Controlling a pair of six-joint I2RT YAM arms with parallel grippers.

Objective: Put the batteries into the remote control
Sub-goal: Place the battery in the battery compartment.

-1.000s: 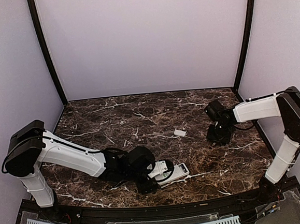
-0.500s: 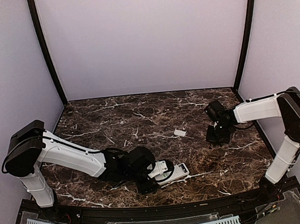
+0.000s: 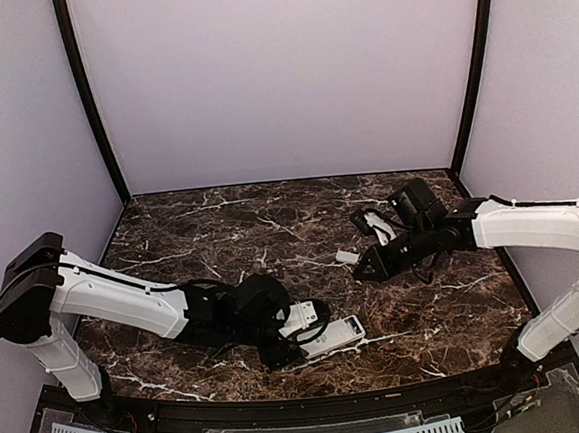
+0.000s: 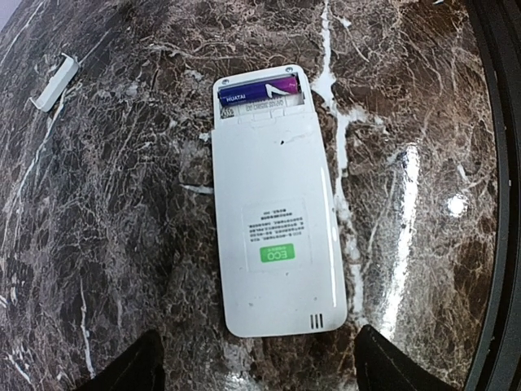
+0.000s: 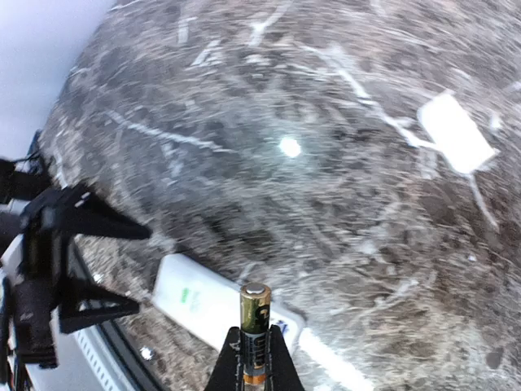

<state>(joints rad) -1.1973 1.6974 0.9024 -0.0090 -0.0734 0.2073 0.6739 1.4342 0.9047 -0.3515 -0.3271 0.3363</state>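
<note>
Right pincer (pinching battery) swung inward from edge.

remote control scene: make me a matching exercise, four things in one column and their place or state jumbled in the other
1. purple battery
2. black and gold battery
3. remote control
4. small white piece

A. loose on the table, away from the remote control
B. held in the right gripper
C. inside the remote control
D. face down on the table

Pairs: 1-C, 2-B, 3-D, 4-A

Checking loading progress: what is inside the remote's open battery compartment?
One purple battery lies in the remote control's compartment; the slot beside it looks empty. What lies under the battery is covered.
</note>
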